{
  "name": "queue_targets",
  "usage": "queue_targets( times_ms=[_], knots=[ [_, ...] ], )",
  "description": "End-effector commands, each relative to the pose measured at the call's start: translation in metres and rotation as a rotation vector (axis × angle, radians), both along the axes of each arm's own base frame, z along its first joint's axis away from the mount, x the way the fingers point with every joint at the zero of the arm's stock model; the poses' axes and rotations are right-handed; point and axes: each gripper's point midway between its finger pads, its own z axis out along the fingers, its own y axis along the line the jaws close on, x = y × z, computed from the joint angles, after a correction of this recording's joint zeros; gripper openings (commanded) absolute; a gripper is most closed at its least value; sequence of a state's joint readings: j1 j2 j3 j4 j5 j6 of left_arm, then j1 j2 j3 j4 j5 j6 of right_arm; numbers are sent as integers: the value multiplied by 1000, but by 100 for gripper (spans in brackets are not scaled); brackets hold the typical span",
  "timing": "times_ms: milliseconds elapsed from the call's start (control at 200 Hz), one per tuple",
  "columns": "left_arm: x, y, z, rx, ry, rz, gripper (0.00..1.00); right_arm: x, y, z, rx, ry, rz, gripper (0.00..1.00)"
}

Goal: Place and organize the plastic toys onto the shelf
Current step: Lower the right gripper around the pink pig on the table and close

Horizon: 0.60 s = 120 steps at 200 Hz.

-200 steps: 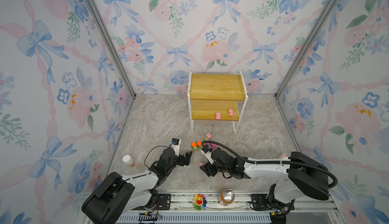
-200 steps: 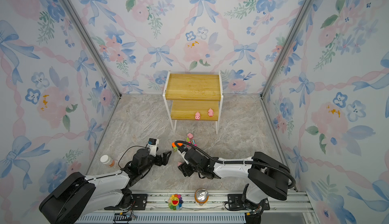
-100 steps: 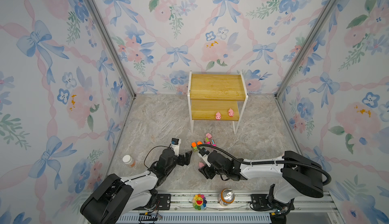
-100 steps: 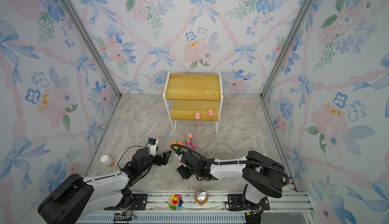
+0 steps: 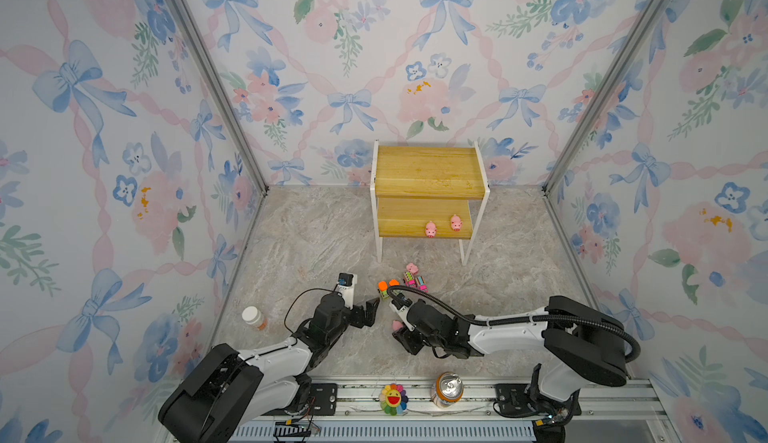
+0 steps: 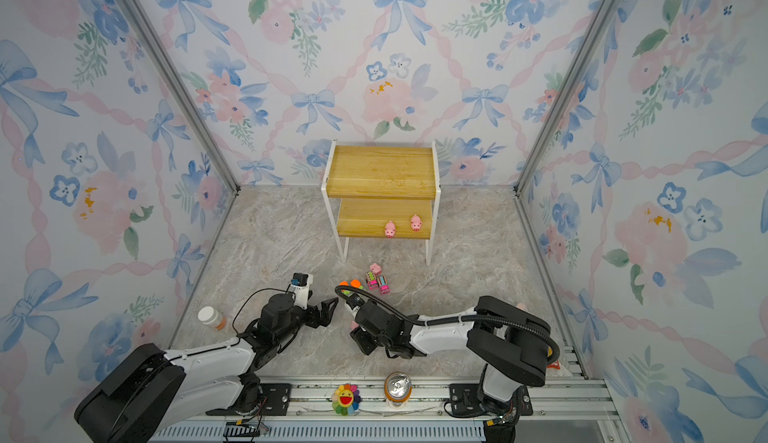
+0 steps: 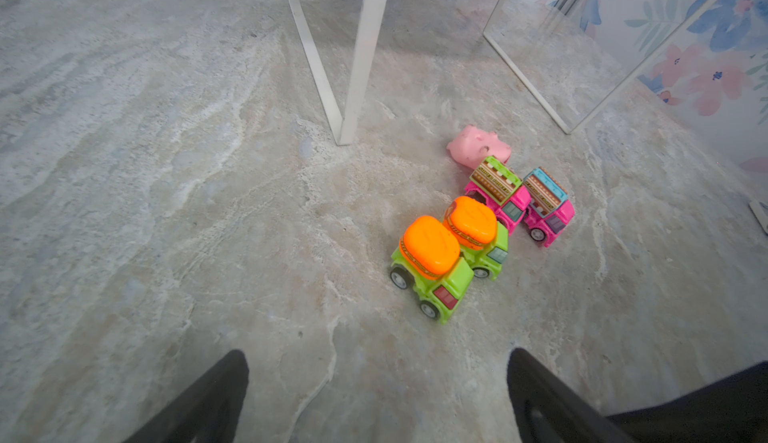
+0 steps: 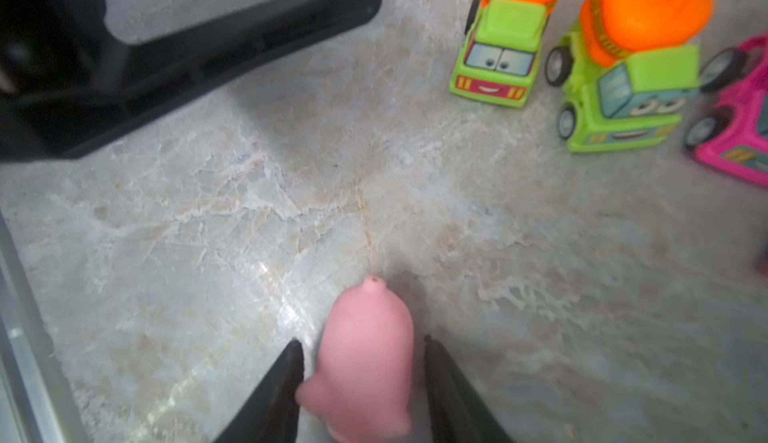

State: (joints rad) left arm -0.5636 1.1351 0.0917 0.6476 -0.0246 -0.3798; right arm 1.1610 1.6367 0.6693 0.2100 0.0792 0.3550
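The shelf (image 5: 430, 170) (image 6: 382, 170) stands at the back wall, with two pink pigs (image 5: 430, 229) (image 5: 456, 222) on its lower board. On the floor in front of it lie another pig (image 5: 411, 268) (image 7: 478, 150), two green trucks (image 7: 432, 262) (image 8: 503, 46) with orange tops and two pink trucks (image 7: 496, 191) (image 5: 415, 283). My right gripper (image 5: 399, 328) (image 8: 362, 345) is low on the floor and half open, closing. A fourth pig (image 8: 368, 362) (image 6: 354, 325) lies between its fingers, with a small gap on one side. My left gripper (image 5: 372, 310) (image 7: 378, 378) is wide open and empty, short of the green trucks.
A small bottle (image 5: 253, 318) with a white cap stands at the left wall. A drink can (image 5: 446, 387) and a rainbow flower (image 5: 392, 397) sit on the front rail. The shelf's white legs (image 7: 353, 87) rise just behind the toy cluster.
The right gripper's jaws have narrowed around the pink pig on the floor. The left arm has not moved.
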Motion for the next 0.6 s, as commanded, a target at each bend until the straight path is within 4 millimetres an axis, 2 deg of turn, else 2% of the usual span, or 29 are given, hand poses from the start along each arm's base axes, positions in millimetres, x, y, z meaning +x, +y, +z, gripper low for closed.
queue_targets(
  times_ms=[0, 410, 595],
  knots=[
    [-5, -1, -4, -10, 15, -7, 98, -5, -1, -6, -3, 6, 0, 43],
    [-6, -1, -5, -9, 18, -9, 98, -9, -6, 3, 32, -12, -17, 32],
    [-6, -1, -4, -11, 14, -9, 98, -8, 0, 20, 77, -47, -20, 31]
  ],
)
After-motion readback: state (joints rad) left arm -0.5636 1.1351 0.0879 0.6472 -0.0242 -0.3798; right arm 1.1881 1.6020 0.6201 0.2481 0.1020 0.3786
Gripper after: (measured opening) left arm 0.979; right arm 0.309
